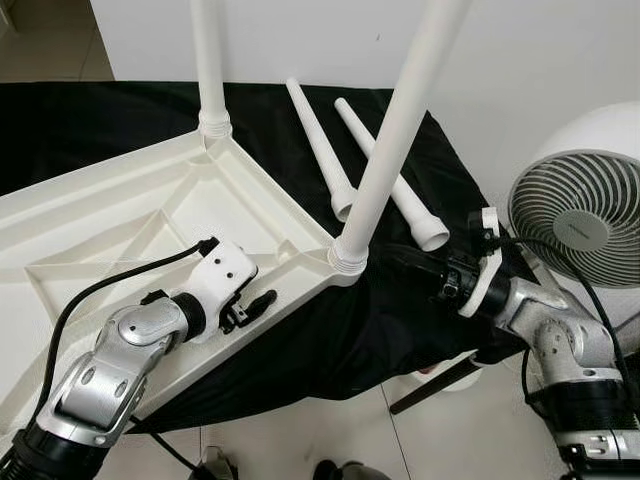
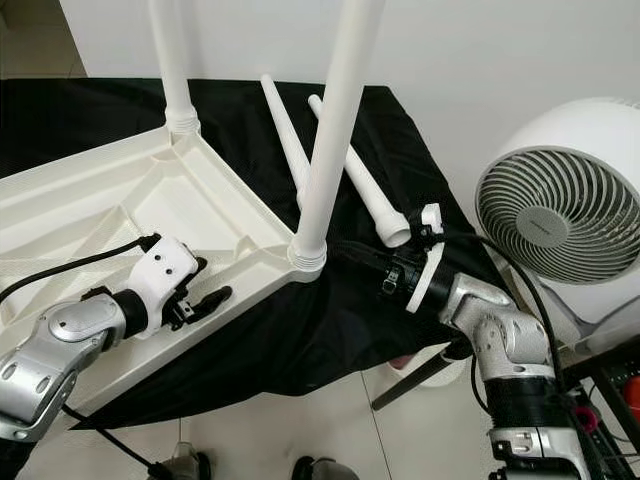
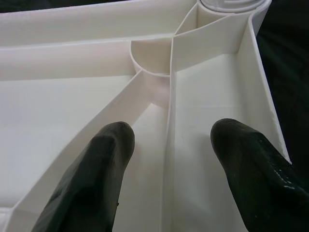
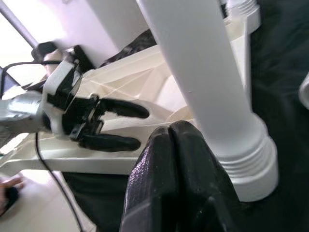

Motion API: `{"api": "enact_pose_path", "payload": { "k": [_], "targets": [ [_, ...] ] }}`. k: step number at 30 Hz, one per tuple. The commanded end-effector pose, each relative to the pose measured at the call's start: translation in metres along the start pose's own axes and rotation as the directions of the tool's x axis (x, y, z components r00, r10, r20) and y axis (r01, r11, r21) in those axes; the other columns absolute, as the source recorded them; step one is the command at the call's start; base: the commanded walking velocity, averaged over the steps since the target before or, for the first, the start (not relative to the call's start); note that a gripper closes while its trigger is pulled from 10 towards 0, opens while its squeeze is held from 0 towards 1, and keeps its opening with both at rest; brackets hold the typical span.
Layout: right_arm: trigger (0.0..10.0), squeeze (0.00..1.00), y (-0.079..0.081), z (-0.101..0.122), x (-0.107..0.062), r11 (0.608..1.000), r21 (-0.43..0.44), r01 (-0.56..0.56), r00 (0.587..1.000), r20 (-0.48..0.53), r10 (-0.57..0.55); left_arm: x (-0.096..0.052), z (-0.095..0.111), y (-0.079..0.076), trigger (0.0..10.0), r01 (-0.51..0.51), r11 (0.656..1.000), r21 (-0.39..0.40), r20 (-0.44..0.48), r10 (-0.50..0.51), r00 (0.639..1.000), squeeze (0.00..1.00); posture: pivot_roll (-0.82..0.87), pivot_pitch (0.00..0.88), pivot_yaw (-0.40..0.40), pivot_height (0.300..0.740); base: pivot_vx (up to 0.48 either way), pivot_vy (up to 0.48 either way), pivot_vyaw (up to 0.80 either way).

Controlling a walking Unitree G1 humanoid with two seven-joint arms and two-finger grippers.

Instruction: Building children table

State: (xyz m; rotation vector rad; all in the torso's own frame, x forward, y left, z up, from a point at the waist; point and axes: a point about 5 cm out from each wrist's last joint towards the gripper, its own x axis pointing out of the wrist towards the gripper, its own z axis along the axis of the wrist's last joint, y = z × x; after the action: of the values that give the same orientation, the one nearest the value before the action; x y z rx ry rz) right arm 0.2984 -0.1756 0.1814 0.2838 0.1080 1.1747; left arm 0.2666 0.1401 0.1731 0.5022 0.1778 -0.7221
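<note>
I have the upturned tabletop [image 1: 120, 215] lying ribs-up on the black cloth [image 1: 400, 320], overhanging its near edge. Two legs are seated: the far leg [image 1: 208, 60] and the near-corner leg [image 1: 400, 130], both upright in their sockets. Two loose legs [image 1: 320, 145] lie on the cloth behind, near each other.

Risks, as I judge them: the near-corner leg may not be fully home; a sideways push from my right gripper [image 1: 400, 262] could lever it out or tip it. The tabletop overhangs the edge, so any downward load from my left gripper [image 1: 250, 305] could pivot the slab or slide it on the cloth. The fan [image 1: 575, 215] sits just beside my right arm, so a wide swing toward the loose legs could snag it.

Pose: my left arm reaches forward from low left, gripper at the near rim, fingers [image 3: 96, 169] parted and straddling an internal rib, gripping nothing. My right arm comes in from the right, forearm roughly level, gripper low beside the threaded collar [image 4: 251, 164] of the near-corner leg; its fingers [image 4: 174, 169] are pressed together with nothing between them, tips close to the leg base, contact uncertain
</note>
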Motion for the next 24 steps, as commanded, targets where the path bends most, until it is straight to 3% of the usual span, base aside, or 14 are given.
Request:
{"api": "enact_pose_path", "payload": {
  "k": [1, 13, 19, 20, 21, 22, 23, 24],
  "targets": [
    [10.0, 0.00, -0.002, -0.001, -0.003, 1.000, 0.015, -0.024, 1.000, -0.016, 0.025, -0.001, 0.000, -0.002, 10.0, -0.009, 1.000, 0.017, -0.031, 0.010, 0.999, 0.00, 0.15, 0.182, -0.105, 0.740, 0.000, 0.000, 0.00],
    [10.0, 0.00, -0.015, 0.009, 0.006, 0.998, 0.001, -0.058, 0.998, -0.017, 0.058, -0.009, -0.008, 0.007, 10.0, -0.073, 0.995, 0.061, -0.169, 0.083, 0.982, 0.00, 0.16, 0.185, -0.106, 0.740, 0.000, 0.000, 0.00],
    [10.0, 0.00, -0.016, 0.007, 0.007, 0.997, 0.002, -0.079, 0.996, -0.029, 0.079, -0.018, -0.010, 0.012, 10.0, -0.091, 0.995, 0.038, -0.217, 0.097, 0.971, 0.00, 0.17, 0.184, -0.103, 0.740, 0.000, 0.000, 0.00],
    [10.0, 0.00, -0.017, 0.007, 0.007, 0.997, 0.002, -0.080, 0.996, -0.030, 0.080, -0.019, -0.011, 0.012, 8.7, -0.092, 0.995, 0.038, -0.226, 0.098, 0.969, 0.00, 0.17, 0.184, -0.103, 0.740, 0.000, 0.000, 0.00],
    [10.0, 0.00, -0.017, 0.007, 0.008, 0.997, 0.001, -0.084, 0.996, -0.029, 0.084, -0.020, -0.011, 0.012, 5.1, -0.091, 0.995, 0.036, -0.232, 0.097, 0.968, 0.00, 0.17, 0.183, -0.101, 0.740, 0.000, 0.000, 0.00],
    [10.0, 0.00, -0.017, 0.007, 0.008, 0.997, 0.001, -0.084, 0.996, -0.029, 0.084, -0.020, -0.011, 0.012, 5.1, -0.091, 0.995, 0.036, -0.232, 0.097, 0.968, 0.00, 0.17, 0.183, -0.101, 0.740, 0.000, 0.000, 0.00],
    [10.0, 0.00, -0.019, 0.008, 0.008, 0.996, 0.000, -0.085, 0.996, -0.027, 0.085, -0.022, -0.011, 0.011, 0.0, -0.089, 0.995, 0.043, -0.242, 0.097, 0.965, 0.00, 0.17, 0.182, -0.100, 0.740, 0.000, 0.000, 0.00],
    [10.0, 0.00, -0.019, 0.008, 0.008, 0.996, 0.000, -0.085, 0.996, -0.027, 0.085, -0.022, -0.011, 0.011, 0.0, -0.089, 0.995, 0.043, -0.242, 0.097, 0.965, 0.00, 0.17, 0.182, -0.100, 0.740, 0.000, 0.000, 0.00]
  ]
}}
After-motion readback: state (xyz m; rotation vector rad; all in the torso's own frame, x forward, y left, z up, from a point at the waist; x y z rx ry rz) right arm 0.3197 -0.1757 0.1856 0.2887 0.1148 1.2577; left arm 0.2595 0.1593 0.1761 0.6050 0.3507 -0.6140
